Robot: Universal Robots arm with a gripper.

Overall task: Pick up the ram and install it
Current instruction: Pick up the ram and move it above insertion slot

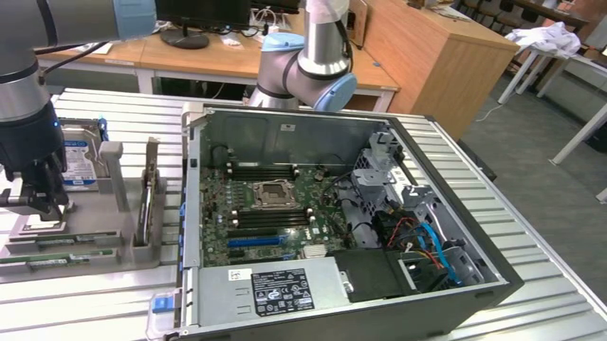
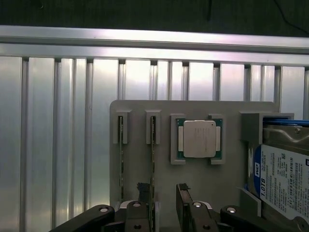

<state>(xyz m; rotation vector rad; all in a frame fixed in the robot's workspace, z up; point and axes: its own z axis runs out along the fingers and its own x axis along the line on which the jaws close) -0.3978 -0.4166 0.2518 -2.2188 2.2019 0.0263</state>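
Hovering over the tray (image 1: 95, 231), at 9 o'clock of the case (image 1: 379, 213) in the exterior view, the tool (image 2: 162, 193) is part open and empty.

Ram (image 2: 153, 154) stands on edge in its tray slot. It lies between the fingers (image 2: 182, 193), nearer one than the other. Spare stick (image 2: 120, 154) is in the next slot. CPU (image 2: 199, 139) sits on the ram's other side, drive (image 2: 280, 169) beyond that.

Judgement: centre across the thin edge before closing, pinch the flat faces, stay off the spare stick, lift straight out of the slot.

Ram's long axis runs 9 to 3 in the exterior view, level with the bench (image 1: 531, 234), thin edge up toward the tool. Board slots (image 1: 270, 170) in the case lie much the same way.
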